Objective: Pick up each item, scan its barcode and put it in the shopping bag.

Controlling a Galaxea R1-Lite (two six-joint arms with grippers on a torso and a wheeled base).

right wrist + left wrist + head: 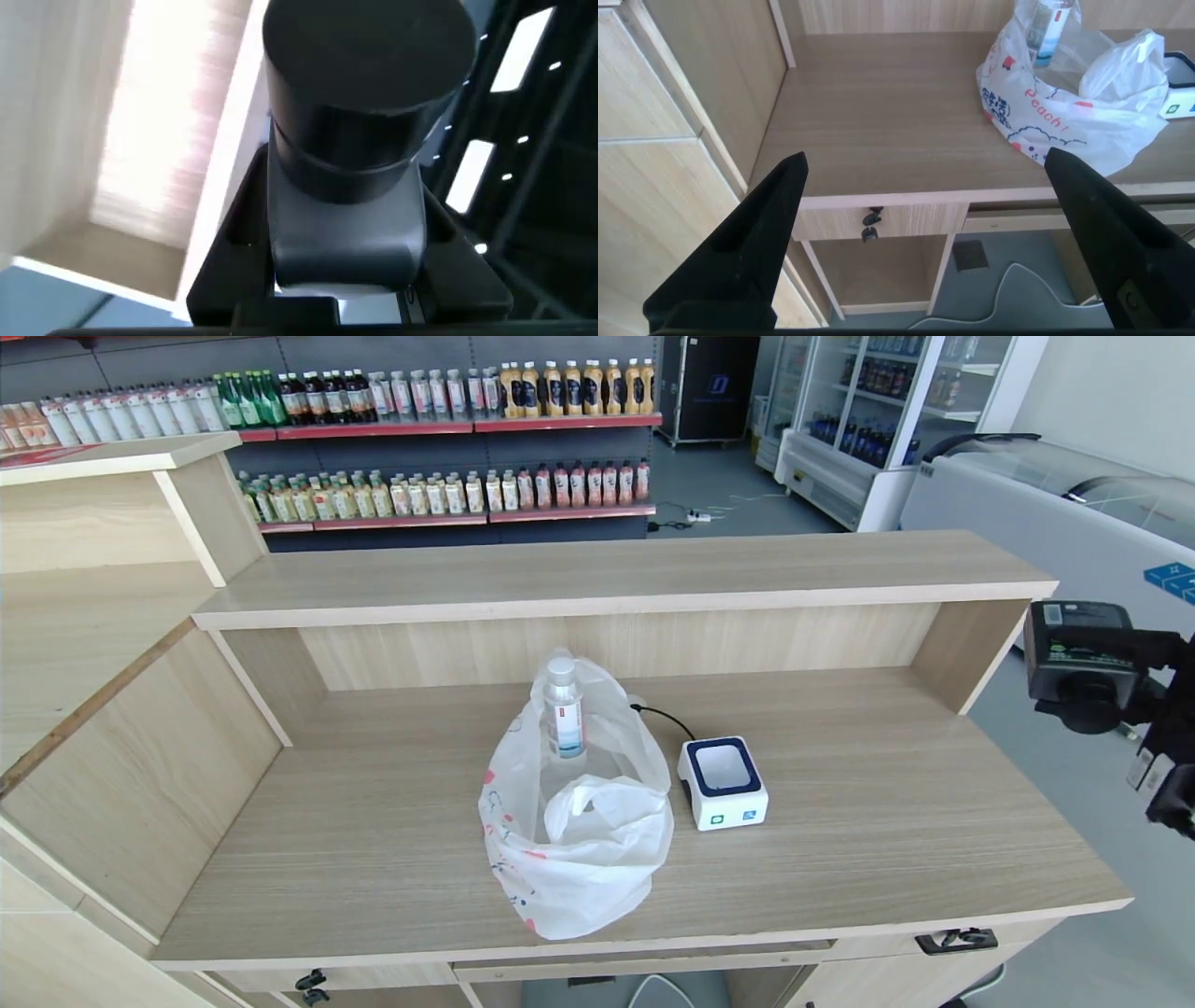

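**Q:** How does it all lie around the scanner?

**A:** The wooden counter [840,859] carries everything. The white plastic shopping bag [569,859] sits just left of the barcode scanner [721,782], with its mouth open and one handle flopped forward. It's thin film with red and blue print. I judge it light, limp and slippery, so I'd pinch a handle, not the body.

**Q:** And the item?

**A:** A clear bottle [563,714] stands upright inside the bag, behind and left of the scanner. It has a pale cap and a label band round its middle. It's probably stiff, and weighty if full, so I'd grip it at the label.

**Q:** Grippers?

**A:** My left gripper [924,157] hangs off the counter's front edge, well left of the scanner, spread wide and holding nothing. The right gripper [1169,798] is far right of the scanner, and it's holding a black object.
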